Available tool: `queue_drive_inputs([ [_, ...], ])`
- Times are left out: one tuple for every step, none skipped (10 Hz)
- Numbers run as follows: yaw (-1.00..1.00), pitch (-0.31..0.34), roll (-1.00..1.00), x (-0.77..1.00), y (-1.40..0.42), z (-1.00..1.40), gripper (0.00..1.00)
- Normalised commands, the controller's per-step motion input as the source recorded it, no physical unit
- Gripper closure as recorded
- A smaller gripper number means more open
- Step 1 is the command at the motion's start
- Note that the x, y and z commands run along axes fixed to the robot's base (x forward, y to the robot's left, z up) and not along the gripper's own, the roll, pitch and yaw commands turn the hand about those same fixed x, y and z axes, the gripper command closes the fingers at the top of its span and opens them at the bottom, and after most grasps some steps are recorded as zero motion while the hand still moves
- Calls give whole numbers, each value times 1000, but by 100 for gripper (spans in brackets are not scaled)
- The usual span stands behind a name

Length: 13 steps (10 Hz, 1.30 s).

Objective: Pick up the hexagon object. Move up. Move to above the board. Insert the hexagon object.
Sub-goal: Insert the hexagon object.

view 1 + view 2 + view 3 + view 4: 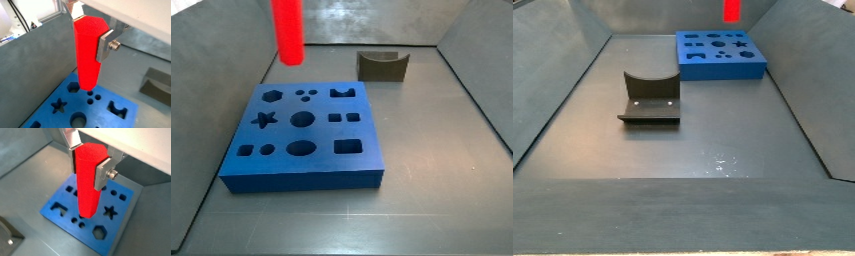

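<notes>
Grey bench (438,150), walled. My claw (90,163), upper centre in both wrist views, clamps the hexagon object (89,183) upright above the board (305,165). Risk: slight rotational misalignment could jam it against the hexagon hole's (99,232) rim.

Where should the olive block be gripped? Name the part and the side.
Grip the olive block across its upright notched wall, coming straight down: in a side view that wall stands thin above its flat base, apart from the board. The end effector is shut on the red bar.
</notes>
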Motion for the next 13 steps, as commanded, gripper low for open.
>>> queue_drive_inputs([
  [586,0,-120,-563,337,-457,100],
  [166,-67,-76,-111,0,-37,100],
  [0,7,9,43,0,-111,100],
  [337,-1,57,-137,-80,-831,100],
  [389,-10,17,-74,-83,-923,100],
  [520,-61,0,0,0,-746,100],
  [511,-60,0,0,0,-640,100],
  [94,-54,0,-23,0,0,100],
  [11,0,0,0,0,0,100],
  [63,-44,0,-163,100,-414,100],
  [174,-113,0,-489,211,-560,100],
  [29,-11,-3,0,0,-106,100],
  [29,-96,-79,-20,0,-380,100],
])
